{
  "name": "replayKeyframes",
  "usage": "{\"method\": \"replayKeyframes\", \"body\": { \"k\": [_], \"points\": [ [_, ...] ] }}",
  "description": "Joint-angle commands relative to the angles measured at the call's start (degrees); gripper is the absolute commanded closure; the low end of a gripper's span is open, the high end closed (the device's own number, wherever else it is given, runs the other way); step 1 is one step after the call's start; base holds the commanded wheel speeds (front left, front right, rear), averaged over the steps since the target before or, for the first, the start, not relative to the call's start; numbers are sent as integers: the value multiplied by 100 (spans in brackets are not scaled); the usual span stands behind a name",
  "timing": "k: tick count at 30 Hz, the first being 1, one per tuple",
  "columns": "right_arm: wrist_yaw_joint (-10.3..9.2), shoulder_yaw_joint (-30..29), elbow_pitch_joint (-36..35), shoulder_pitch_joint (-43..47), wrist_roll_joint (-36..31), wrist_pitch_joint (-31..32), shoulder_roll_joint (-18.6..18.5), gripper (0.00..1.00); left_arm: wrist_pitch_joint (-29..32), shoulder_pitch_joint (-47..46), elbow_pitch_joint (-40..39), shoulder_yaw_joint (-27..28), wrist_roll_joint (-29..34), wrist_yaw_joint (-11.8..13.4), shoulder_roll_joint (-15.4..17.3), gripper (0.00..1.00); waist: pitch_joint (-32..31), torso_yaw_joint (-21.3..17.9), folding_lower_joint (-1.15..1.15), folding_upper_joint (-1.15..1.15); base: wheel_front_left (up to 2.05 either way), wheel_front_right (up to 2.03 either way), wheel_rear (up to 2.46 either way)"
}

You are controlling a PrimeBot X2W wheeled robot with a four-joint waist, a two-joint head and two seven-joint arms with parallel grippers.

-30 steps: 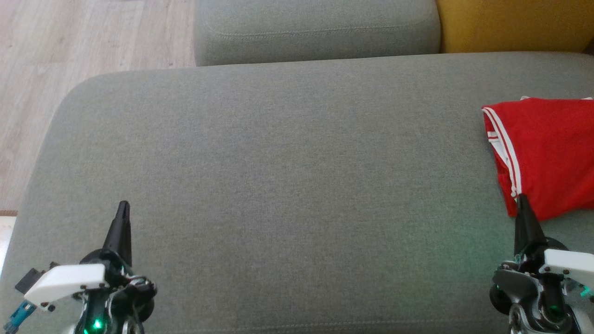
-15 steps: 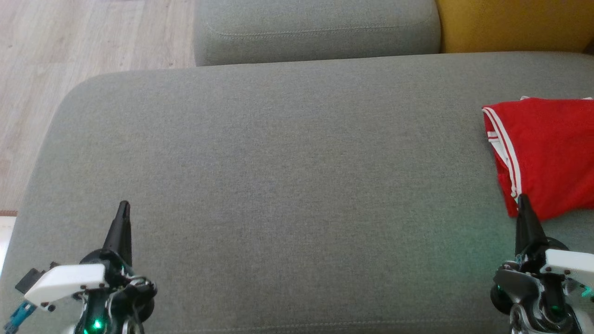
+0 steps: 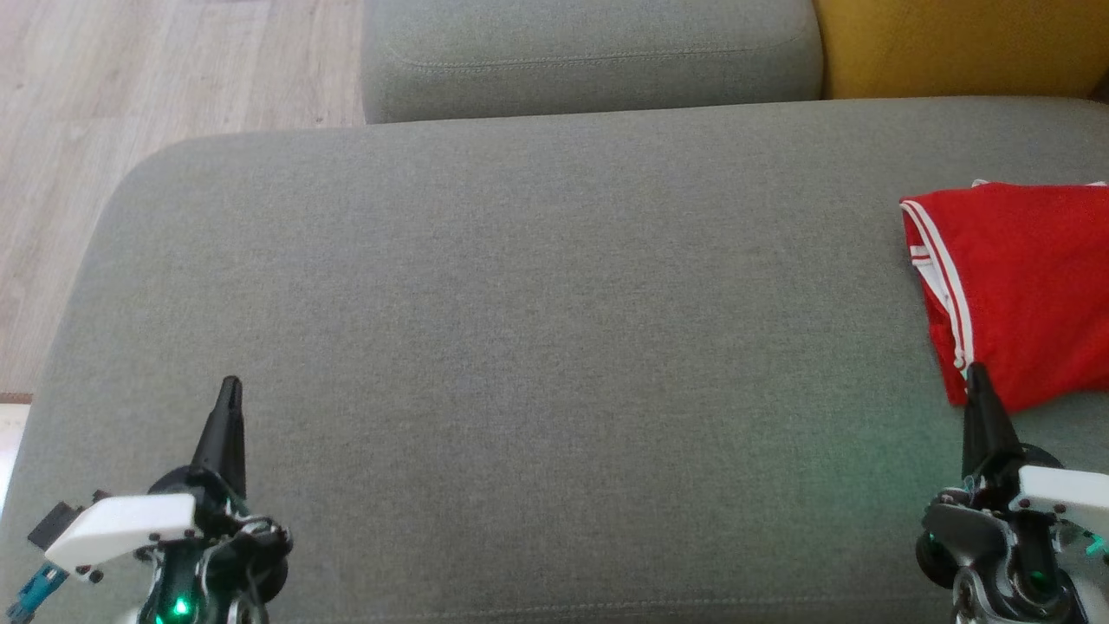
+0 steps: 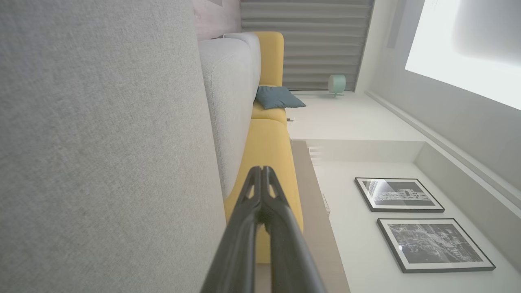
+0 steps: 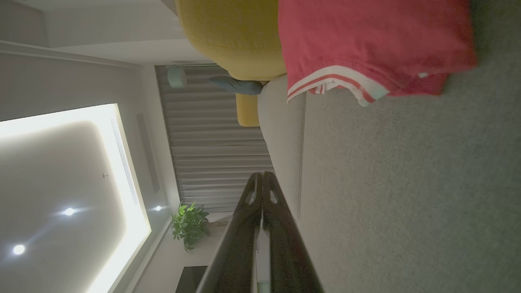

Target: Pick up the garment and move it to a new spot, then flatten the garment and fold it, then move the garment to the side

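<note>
Head view: folded red garment (image 3: 1022, 286) at the 3 o'clock edge of the grey cushion (image 3: 520, 303), striped edge running 12 to 6. It lies just ahead of the right gripper (image 3: 976, 371), toward 1 o'clock; the left gripper (image 3: 230, 383) is well apart at 7 o'clock. Both finger pairs pressed together, empty

Matt woven grey cloth sofa cushion (image 3: 520, 329), soft red cloth garment (image 3: 1022, 277) — pale wood-look floor (image 3: 130, 113)

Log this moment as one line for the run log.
garment: red, folded, on right side of grey cushion | left gripper: shut, empty | right gripper: shut, empty, just short of garment
</note>
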Motion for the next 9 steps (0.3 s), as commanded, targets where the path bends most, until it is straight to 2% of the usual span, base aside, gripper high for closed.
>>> {"method": "replayKeyframes", "body": {
  "k": [1,9],
  "points": [
    [22,96,-178,-291,-40,33,-37,100,26,-316,-168,236,32,-42,35,100,0,0,0,0,0,0,0],
    [22,83,-177,-292,-52,44,-27,100,35,-317,-168,246,41,-42,28,100,0,0,0,0,0,0,0]
  ]
}}
